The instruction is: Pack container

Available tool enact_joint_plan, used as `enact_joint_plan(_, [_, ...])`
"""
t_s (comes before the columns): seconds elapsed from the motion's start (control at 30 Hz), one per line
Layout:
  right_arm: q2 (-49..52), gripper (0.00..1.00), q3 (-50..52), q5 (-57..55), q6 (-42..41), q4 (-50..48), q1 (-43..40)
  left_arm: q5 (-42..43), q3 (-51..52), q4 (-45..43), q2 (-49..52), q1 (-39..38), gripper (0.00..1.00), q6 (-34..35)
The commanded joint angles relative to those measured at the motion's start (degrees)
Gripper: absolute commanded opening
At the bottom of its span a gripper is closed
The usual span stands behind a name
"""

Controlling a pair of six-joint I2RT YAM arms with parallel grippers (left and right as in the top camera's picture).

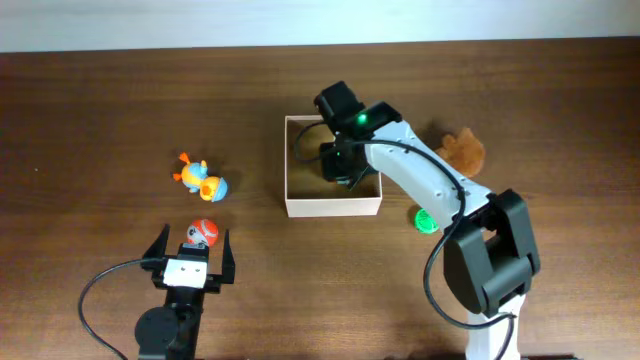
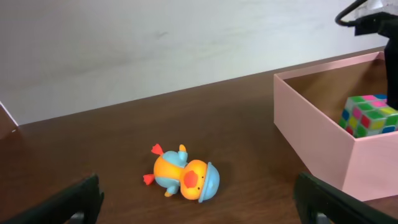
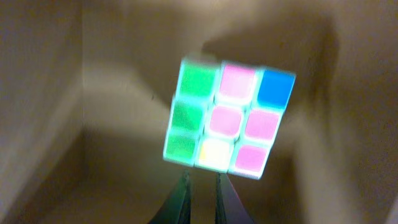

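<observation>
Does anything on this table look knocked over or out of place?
Only the orange duck toy: it lies toppled on its side on the table, left of the container. Nothing looks spilled or broken.

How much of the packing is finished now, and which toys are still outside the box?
Done: nothing yet. In hand: the cube; it hangs inside the box from the right gripper, fingers nearly together, and the left gripper is open and empty. Left: the red ball, the duck, the green ball and the brown plush lie on the table.
</observation>
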State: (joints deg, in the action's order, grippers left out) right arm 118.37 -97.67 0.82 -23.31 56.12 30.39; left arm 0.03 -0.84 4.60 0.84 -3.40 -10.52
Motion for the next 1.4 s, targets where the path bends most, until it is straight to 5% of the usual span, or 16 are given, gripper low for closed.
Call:
enact_joint_plan(0.0, [0.3,0.09,0.2,0.4,0.6,0.1,2.2,0.4,0.3,0.1,-0.5,0.2,0.99,-0.7])
enact_joint_plan(0.8, [0.4,0.18,10.1,-7.8,1.9,-16.9,2.5,0.4,0.3,0.1,-0.5,0.2,0.99,-0.7])
enact_joint_plan(1.37, [0.4,0.19,10.1,-12.0,4.7,-17.2,-1.8,0.4,0.3,0.1,-0.5,0.2,0.99,-0.7])
